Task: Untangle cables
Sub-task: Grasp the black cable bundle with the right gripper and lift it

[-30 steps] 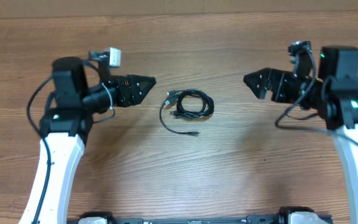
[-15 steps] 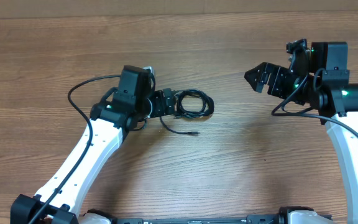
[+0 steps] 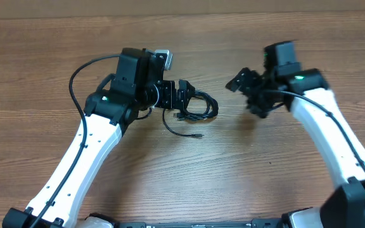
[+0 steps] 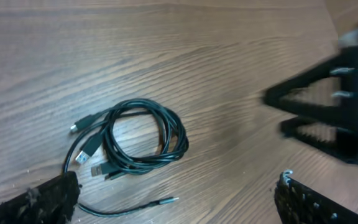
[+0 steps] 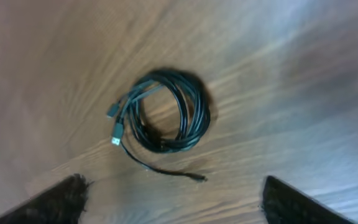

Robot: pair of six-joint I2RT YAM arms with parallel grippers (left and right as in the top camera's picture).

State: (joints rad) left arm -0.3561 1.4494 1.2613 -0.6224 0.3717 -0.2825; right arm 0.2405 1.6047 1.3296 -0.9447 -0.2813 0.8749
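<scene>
The cables (image 3: 198,107) lie as one small coiled bundle near the centre of the wooden table (image 3: 170,38). Plug ends sit at the coil's left, and one loose tail runs toward the near side.

Left gripper (image 3: 182,100): at the coil's left edge, fingers spread wide, gripping nothing.

Right gripper (image 3: 249,96): right of the coil and apart from it, fingers spread, gripping nothing.

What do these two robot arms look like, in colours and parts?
The left arm and right arm have smooth white lower links and chunky black upper joints, each with a small green light. Thick black arm cables loop beside them. The left tool and right tool are black, two-fingered and pointed. A small silvery camera box sits by the left wrist.
</scene>
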